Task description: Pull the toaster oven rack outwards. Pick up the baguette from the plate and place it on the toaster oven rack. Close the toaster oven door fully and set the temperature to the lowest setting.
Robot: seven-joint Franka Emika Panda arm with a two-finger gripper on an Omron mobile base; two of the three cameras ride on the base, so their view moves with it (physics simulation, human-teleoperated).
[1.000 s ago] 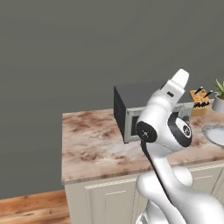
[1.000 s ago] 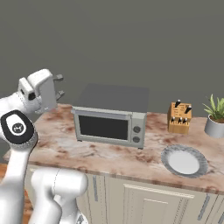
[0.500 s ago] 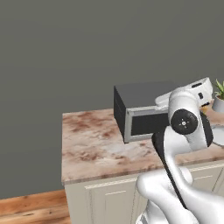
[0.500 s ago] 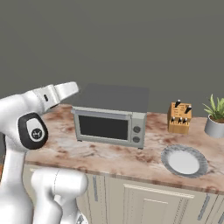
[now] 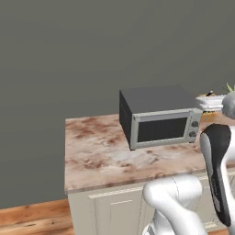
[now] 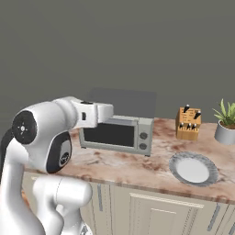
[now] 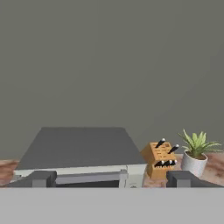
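While the arm blocks much of both base views, the marble counter point(image 5: 101, 151) carries the toaster oven point(image 5: 158, 114) with its door point(image 6: 109, 134) shut, so the rack cannot be seen. Seen from the right base camera, the oven's left end is hidden behind the white hand. At 4 o'clock from the oven lies the plate point(image 6: 193, 168); no baguette rests on it. A knife block point(image 6: 188, 124) stands at the oven's 3 o'clock, and a potted plant point(image 6: 226, 125), cut off by the frame edge, lies beyond it. Along the hand view's bottom, the gripper point(image 7: 109, 179) shows fingertips point(image 7: 43, 178) spread wide apart, holding nothing, raised above the oven's near edge.
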